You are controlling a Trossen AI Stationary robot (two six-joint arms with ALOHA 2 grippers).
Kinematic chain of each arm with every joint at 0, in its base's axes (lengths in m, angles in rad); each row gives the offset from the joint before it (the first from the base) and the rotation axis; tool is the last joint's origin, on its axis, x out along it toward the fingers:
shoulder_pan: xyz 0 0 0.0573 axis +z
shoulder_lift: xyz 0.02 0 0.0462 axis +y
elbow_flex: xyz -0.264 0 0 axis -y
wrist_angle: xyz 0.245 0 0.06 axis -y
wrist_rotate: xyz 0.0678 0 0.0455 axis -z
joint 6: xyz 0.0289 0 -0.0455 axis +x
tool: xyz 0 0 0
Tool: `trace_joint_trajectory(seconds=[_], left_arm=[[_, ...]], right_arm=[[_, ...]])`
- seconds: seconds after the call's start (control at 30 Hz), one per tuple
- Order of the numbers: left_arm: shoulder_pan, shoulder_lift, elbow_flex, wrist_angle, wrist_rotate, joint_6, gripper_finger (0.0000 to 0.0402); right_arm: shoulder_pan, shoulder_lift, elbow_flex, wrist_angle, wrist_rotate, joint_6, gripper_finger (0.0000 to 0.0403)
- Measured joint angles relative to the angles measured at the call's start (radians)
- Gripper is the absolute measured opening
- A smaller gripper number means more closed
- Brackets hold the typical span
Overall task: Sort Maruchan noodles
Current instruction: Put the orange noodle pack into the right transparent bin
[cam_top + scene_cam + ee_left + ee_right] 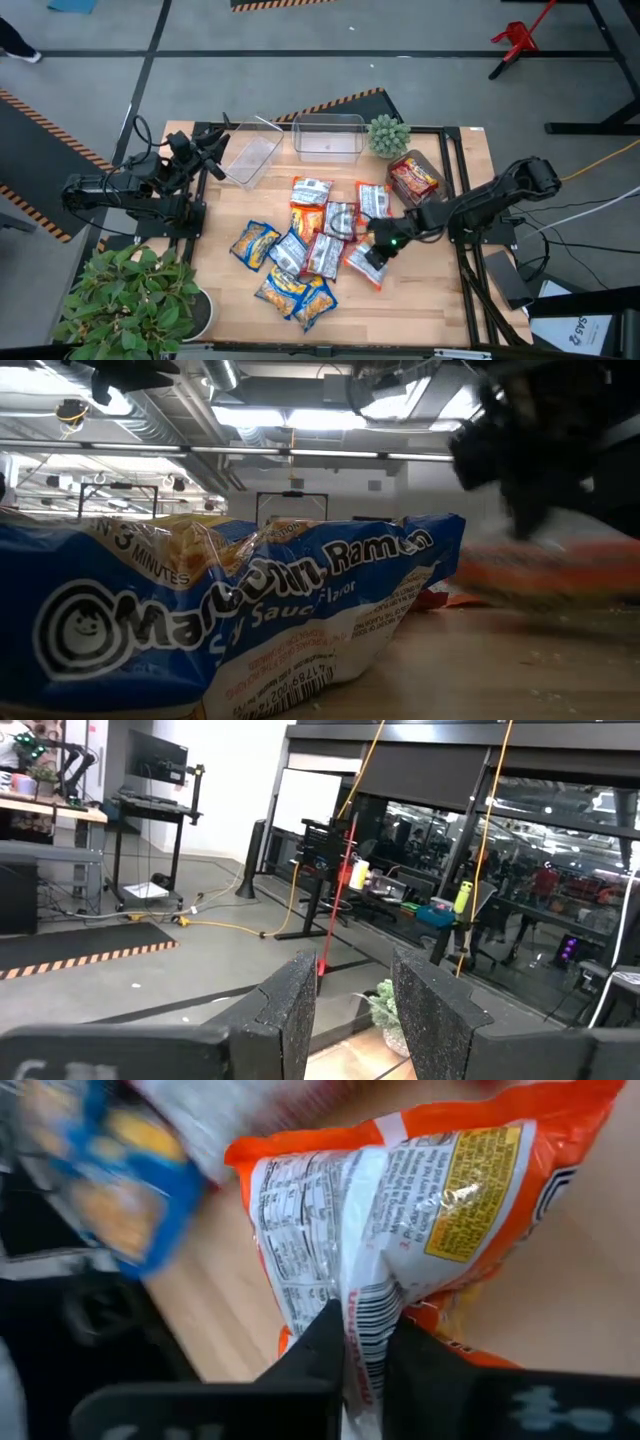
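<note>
Several Maruchan packets point(300, 255) lie in a loose heap mid-table: yellow-and-blue ones nearest the near edge, red-and-silver and orange ones behind them. One red packet point(413, 178) lies apart toward the right. My right gripper point(380, 248) is at the heap's right side, shut on an orange packet point(362, 264), whose printed back fills the right wrist view point(450, 1190). In the low view a blue packet point(220, 620) fills the foreground, and the orange packet point(540, 575) shows blurred under the dark gripper. My left gripper point(215, 140) waits open by the left bin, its fingers point(290, 1010) pointing out into the room. My right gripper point(365, 1325) pinches the orange packet between its two fingers by the raised back seam carrying the barcode point(368, 1295), near one end. The fingers slant down from the table's right side. Whether the packet is lifted clear of the table cannot be told.
Two clear bins stand at the far edge, one tilted point(250, 158) and one upright point(327, 137). A small green spiky plant point(388, 133) sits next to the upright bin. A large potted plant point(140, 300) stands at the near left corner. Bare wood point(420, 300) shows near right.
</note>
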Motion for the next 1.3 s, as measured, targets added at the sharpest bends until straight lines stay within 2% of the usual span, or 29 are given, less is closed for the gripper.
trace_joint_trajectory(seconds=[0.17,0.33,0.53,0.67,0.87,1.07,1.3], left_arm=[[0.000,0.000,0.000,0.000,0.000,0.000,0.0127],[0.000,0.000,0.000,0.000,0.002,0.000,0.0127],[0.000,0.000,0.000,0.000,0.004,0.003,0.0127],[0.000,0.000,0.000,0.000,0.000,0.003,0.0127],[0.000,0.000,0.000,0.000,0.000,0.003,0.0127],[0.000,0.000,0.000,0.000,-0.001,0.003,0.0127],[0.000,0.000,0.000,0.000,-0.004,0.003,0.0127]], right_arm=[[-0.118,-0.001,0.168,-0.134,-0.012,-0.182,0.0007],[-0.282,-0.002,0.342,-0.299,0.061,-0.410,0.0003],[-0.529,0.004,0.474,-0.310,0.151,-0.533,0.0002],[-0.673,0.038,0.510,-0.256,0.213,-0.515,0.0001],[-0.803,0.166,0.521,-0.094,0.212,-0.432,0.0001],[-0.860,0.285,0.521,0.039,0.202,-0.301,0.0001],[-0.864,0.320,0.521,0.030,0.219,-0.234,0.0001]])
